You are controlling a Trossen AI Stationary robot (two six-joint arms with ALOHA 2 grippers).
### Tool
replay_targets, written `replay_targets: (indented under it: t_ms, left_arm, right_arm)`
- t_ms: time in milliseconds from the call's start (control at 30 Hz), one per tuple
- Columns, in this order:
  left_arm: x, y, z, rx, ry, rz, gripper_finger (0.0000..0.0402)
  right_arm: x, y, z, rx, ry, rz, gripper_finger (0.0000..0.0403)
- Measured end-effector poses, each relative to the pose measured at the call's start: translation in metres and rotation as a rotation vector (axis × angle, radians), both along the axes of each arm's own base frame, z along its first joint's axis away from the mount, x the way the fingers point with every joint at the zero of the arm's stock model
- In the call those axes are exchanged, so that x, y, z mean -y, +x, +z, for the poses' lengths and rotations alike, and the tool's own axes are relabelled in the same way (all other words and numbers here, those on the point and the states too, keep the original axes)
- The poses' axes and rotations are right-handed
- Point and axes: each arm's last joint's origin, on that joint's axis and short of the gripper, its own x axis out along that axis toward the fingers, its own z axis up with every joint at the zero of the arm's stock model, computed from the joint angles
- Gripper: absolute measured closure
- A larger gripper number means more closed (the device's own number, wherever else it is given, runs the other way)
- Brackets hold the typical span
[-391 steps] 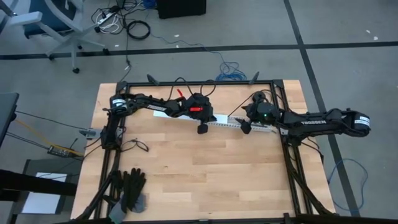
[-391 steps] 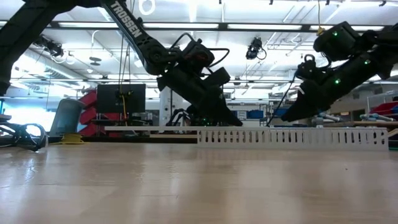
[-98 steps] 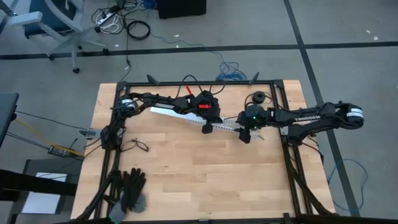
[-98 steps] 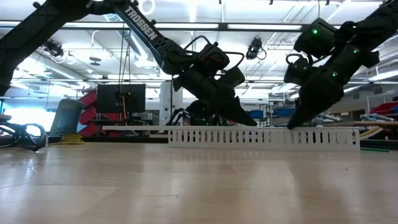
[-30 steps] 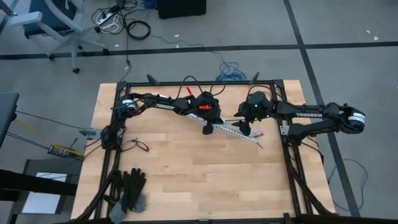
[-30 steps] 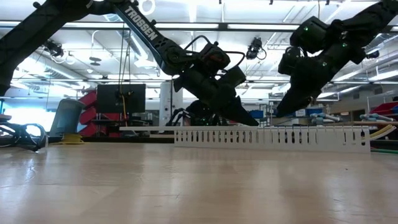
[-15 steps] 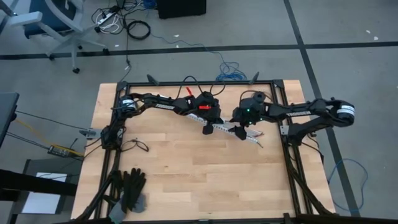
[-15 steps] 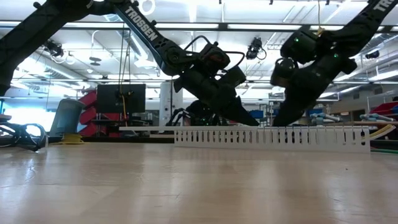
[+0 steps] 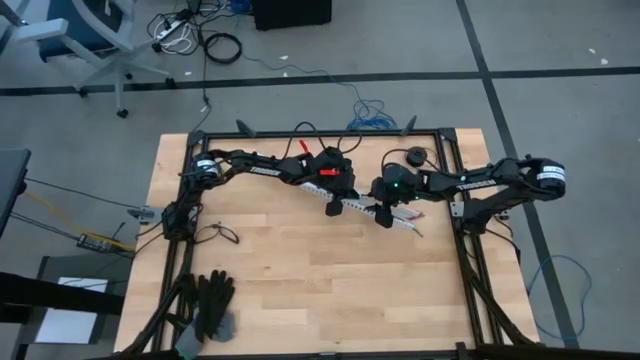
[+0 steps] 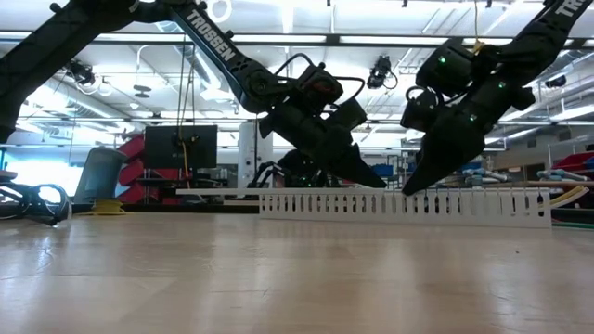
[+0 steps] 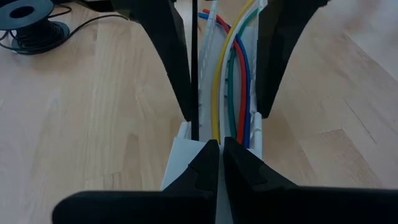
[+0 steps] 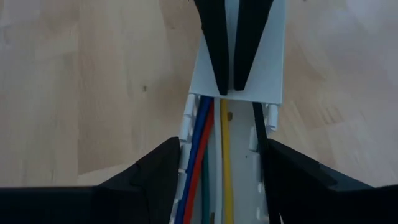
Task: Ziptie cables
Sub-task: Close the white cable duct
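The thin coloured cables [image 12: 210, 163] run lengthwise between the spread right end effector [image 12: 217, 180], facing the closed left end effector [image 11: 220, 163].

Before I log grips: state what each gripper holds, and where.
Left gripper, shut, tips on the end of the white channel's cover: no hold can be told. Right gripper open astride that channel, over the cables, holding nothing.
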Motion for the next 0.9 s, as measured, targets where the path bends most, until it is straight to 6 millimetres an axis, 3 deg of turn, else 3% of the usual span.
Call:
replay_targets:
  t_ms: [900]
  left_arm:
    - [0.0062, 0.0029, 0.001, 0.012, -0.01, 0.004, 0.0402]
  right_arm:
    - [0.0009, 0.0034, -0.0007, 0.025, -0.001, -0.084, 0.0207]
